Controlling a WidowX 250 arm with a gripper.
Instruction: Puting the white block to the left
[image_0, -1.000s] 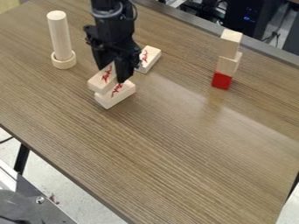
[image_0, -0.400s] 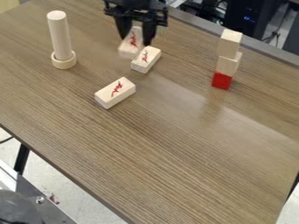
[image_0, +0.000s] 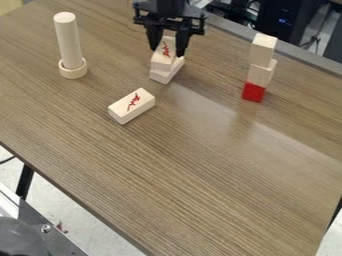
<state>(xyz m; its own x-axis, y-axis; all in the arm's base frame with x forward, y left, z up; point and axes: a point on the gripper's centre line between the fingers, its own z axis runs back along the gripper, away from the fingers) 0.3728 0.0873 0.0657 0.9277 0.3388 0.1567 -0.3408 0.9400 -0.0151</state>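
The black gripper (image_0: 168, 50) hangs near the top centre, its fingers closed on the two sides of a white block (image_0: 163, 56) with a red mark. That held block is right over a second white block (image_0: 169, 73) lying on the table and hides most of its top; whether the two touch I cannot tell. Nearer the camera, a third white block (image_0: 131, 106) with a red mark lies flat by itself, slanted on the wood.
On the brown table (image_0: 180, 175), a pale cylinder (image_0: 69, 40) stands upright in a round ring (image_0: 73, 70) at the upper left. To the right rises a stack of two wooden blocks (image_0: 261, 61) on a red cube (image_0: 254, 92).
The gripper has carried its block from above the near white block up and back, then slightly right, over the rear white block. The near block is now uncovered.
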